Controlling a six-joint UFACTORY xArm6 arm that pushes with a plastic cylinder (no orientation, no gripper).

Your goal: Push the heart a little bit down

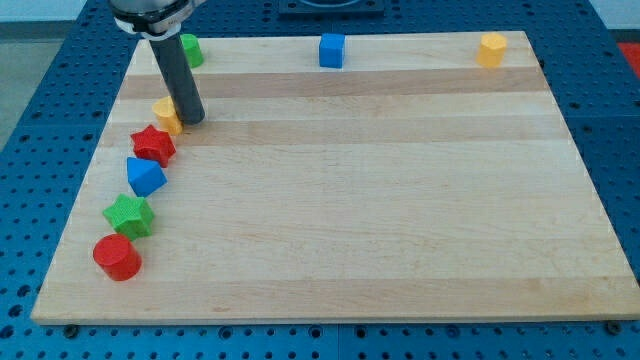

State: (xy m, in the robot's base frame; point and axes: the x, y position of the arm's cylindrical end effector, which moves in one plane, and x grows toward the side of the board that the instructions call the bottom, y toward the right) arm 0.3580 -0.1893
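The yellow heart (166,113) lies near the board's left edge, partly hidden by my rod. My tip (192,120) rests on the board just to the right of the heart, touching or nearly touching it. Below the heart runs a line of blocks: a red star (153,145), a blue triangular block (145,176), a green star (129,214) and a red cylinder (117,257). The red star sits right against the heart's lower side.
A green block (191,49) sits at the top left behind the rod. A blue cube (332,50) stands at the top middle and a yellow hexagon block (491,49) at the top right. The wooden board (380,200) lies on a blue perforated table.
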